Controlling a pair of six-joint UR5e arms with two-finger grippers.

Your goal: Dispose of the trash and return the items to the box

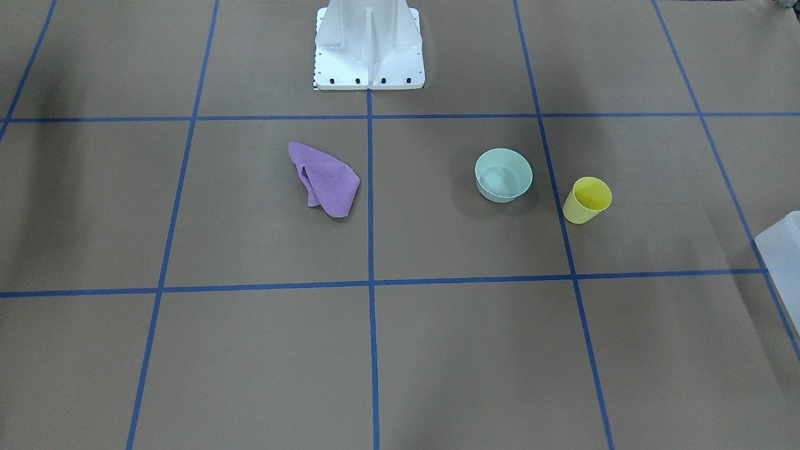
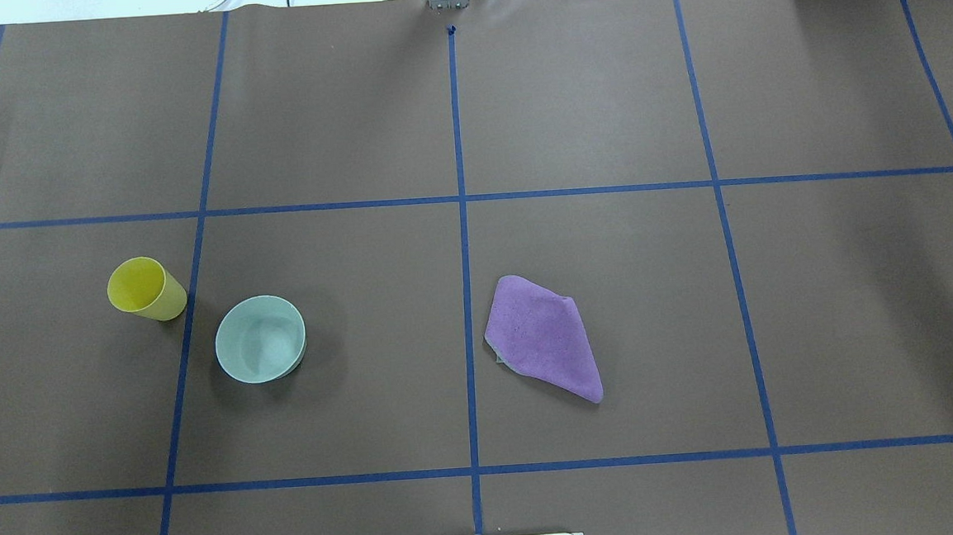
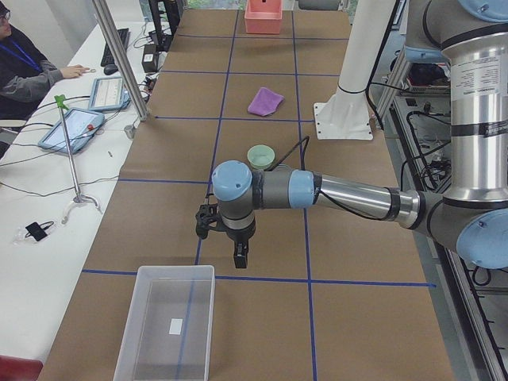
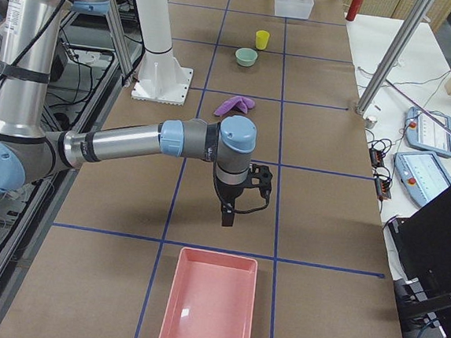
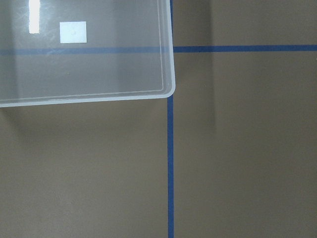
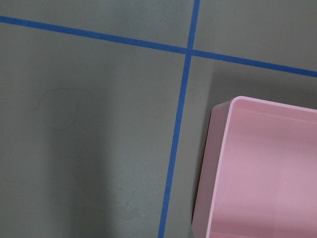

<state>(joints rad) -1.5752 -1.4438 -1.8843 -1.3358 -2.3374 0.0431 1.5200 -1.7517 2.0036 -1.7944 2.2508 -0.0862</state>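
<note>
Exterior left shows the left gripper (image 3: 240, 255) hanging over the table (image 3: 262, 317), fingers pointing down, near the clear box (image 3: 163, 353) that sits at the table's left end. Whether its jaws are wide or narrow cannot be told. In exterior right, the right gripper (image 4: 226, 214) hangs the same way near the pink tray (image 4: 206, 314) at the table's right end, its spread equally unclear. Around the table's middle, toward the robot's edge, lies the crumpled purple cloth (image 2: 543, 338). Further toward the left end stands the green bowl (image 2: 260, 339), and the yellow cup (image 2: 145, 288) stands just beside it, not touching.
</note>
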